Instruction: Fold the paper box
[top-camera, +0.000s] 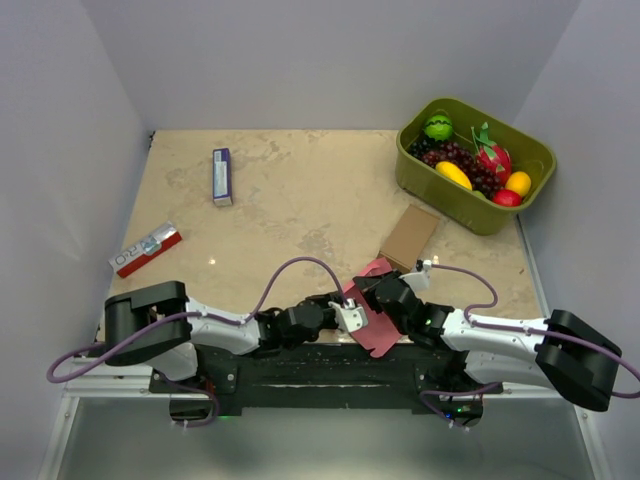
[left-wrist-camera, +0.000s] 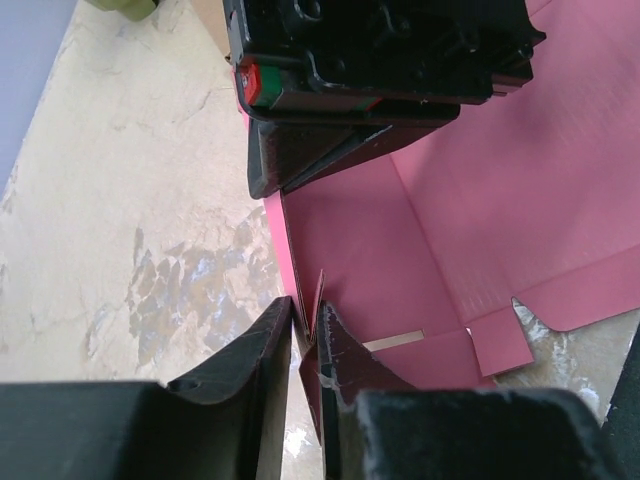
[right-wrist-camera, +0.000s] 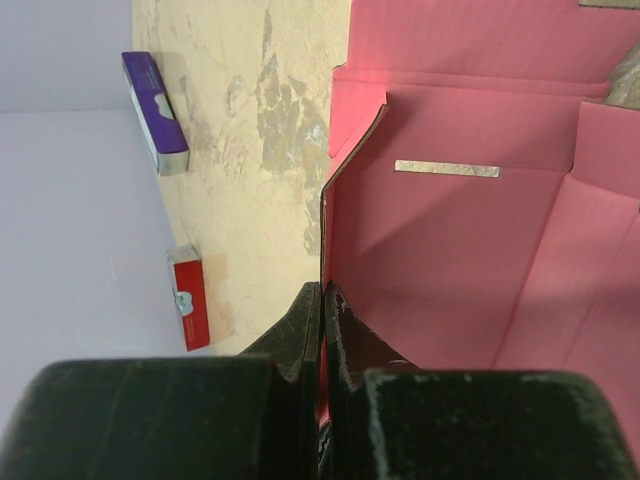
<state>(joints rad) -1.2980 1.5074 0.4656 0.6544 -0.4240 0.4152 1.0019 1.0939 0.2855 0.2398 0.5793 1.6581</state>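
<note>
The two arms lie low along the near edge of the marbled table (top-camera: 300, 190) and reach inward. The left gripper (top-camera: 350, 316) and the right gripper (top-camera: 388, 293) meet at the paper box (top-camera: 380, 338), a pink-red card sheet partly hidden beneath them; how their jaws stand cannot be told from above. Just beyond it, to the far right, lies a brown cardboard box (top-camera: 410, 237). A green bin (top-camera: 470, 215) of toy fruit sits at the far right. A purple-and-white packet (top-camera: 221, 177) lies far left, and a red-and-white packet (top-camera: 146, 249) nearer, at the left edge.
</note>
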